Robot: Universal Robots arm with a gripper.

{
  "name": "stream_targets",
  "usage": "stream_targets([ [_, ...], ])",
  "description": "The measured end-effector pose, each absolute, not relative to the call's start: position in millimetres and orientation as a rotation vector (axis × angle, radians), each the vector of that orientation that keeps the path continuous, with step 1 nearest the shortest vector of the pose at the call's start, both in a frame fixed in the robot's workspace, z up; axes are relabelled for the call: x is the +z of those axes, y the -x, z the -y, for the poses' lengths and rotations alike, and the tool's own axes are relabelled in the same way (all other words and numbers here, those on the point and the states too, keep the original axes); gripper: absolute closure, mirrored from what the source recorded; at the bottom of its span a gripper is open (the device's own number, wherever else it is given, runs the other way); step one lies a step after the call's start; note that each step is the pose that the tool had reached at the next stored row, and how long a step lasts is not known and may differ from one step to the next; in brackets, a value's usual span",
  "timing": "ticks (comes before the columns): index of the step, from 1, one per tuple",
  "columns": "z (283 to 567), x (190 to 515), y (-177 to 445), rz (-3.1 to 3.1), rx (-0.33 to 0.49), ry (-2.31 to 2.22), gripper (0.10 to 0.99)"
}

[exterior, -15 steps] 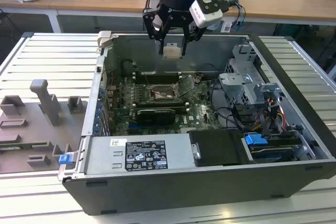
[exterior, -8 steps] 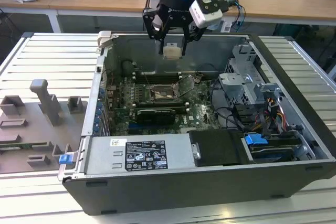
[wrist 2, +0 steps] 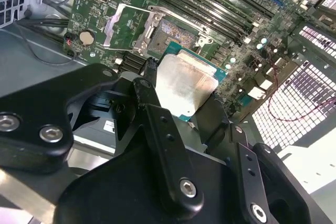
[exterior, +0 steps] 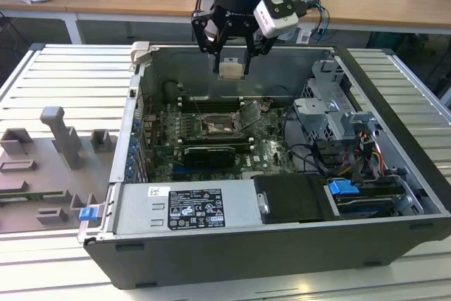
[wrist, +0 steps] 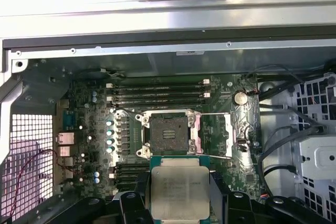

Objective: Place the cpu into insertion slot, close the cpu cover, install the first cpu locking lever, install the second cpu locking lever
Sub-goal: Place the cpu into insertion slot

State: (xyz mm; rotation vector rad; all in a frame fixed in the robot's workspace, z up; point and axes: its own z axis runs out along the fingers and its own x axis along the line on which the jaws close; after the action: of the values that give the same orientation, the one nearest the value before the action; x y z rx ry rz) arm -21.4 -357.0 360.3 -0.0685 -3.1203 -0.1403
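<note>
My gripper (exterior: pixel 231 67) hangs over the open computer case, shut on the cpu (exterior: pixel 231 69), a flat square chip with a silvery top. In both wrist views the cpu (wrist: pixel 180 192) (wrist 2: pixel 184 85) sits between the black fingers (wrist 2: pixel 152 106), held well above the green board. The insertion slot (wrist: pixel 169 132) (wrist 2: pixel 178 31) (exterior: pixel 220 127) lies bare with its dark centre showing, a short way from directly under the chip. The cpu cover (wrist: pixel 229 129) (wrist 2: pixel 113 24) is swung open beside the slot, its thin wire levers raised.
Long black memory slots (wrist: pixel 157 92) run beside the socket, and a black graphics card (exterior: pixel 204 154) lies nearer the case front. A power supply (exterior: pixel 187 206), drive cage (exterior: pixel 338 114) and cables (exterior: pixel 310 156) are inside the case. Grey fixtures (exterior: pixel 63 139) stand on the ribbed table.
</note>
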Motion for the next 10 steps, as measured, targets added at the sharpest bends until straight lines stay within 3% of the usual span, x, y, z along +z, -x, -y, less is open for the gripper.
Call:
stream_targets([
  [10, 357.0, 360.3, 21.4, 3.120, -0.141, 0.090, 0.545],
])
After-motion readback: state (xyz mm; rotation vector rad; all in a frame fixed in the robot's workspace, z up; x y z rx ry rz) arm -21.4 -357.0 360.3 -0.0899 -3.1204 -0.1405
